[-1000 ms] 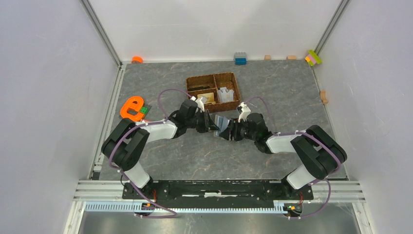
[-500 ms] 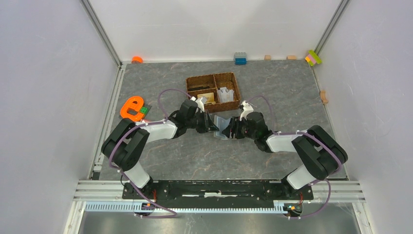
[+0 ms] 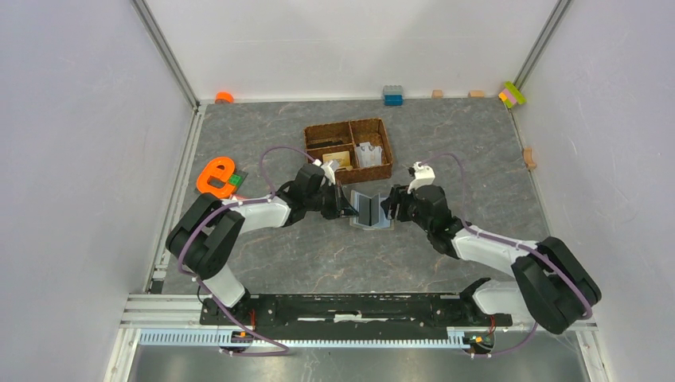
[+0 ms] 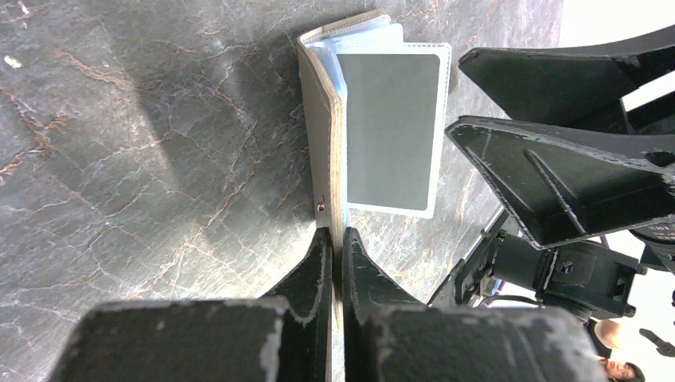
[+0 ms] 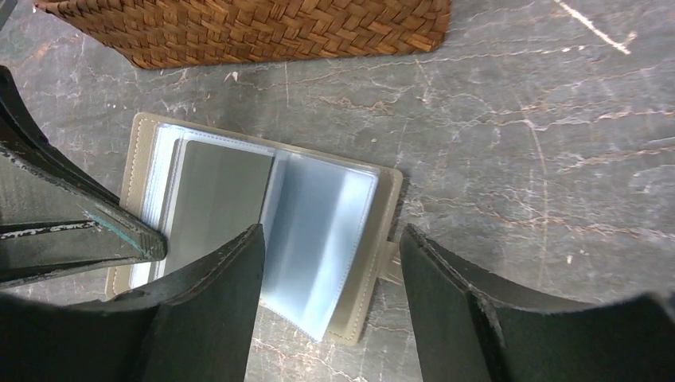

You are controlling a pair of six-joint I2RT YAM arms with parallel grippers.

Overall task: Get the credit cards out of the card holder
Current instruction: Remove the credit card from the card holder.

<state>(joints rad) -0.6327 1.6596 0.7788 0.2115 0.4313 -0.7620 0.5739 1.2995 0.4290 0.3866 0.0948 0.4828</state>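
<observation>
The grey-olive card holder (image 3: 371, 212) lies open on the table between my two grippers. My left gripper (image 4: 336, 239) is shut on its left cover (image 4: 322, 119), which stands on edge. The other cover (image 5: 374, 239) lies flat, with clear sleeves (image 5: 318, 231) fanned over it. A grey rectangle (image 5: 219, 199) shows inside one sleeve; I cannot tell whether it is a credit card. My right gripper (image 5: 330, 235) is open just above the flat cover, one finger on each side of it, holding nothing. A tan credit card (image 3: 338, 158) lies in the basket.
The brown woven divided basket (image 3: 384, 148) stands just behind the holder, close to both grippers. An orange letter-shaped toy (image 3: 215, 177) sits to the left. Small blocks (image 3: 392, 95) line the back wall, and one (image 3: 528, 157) lies by the right wall.
My right gripper has opened wider and drawn back to the right off the holder, its arm swinging outward. My left gripper has closed onto the left cover. The holder now lies more open.
</observation>
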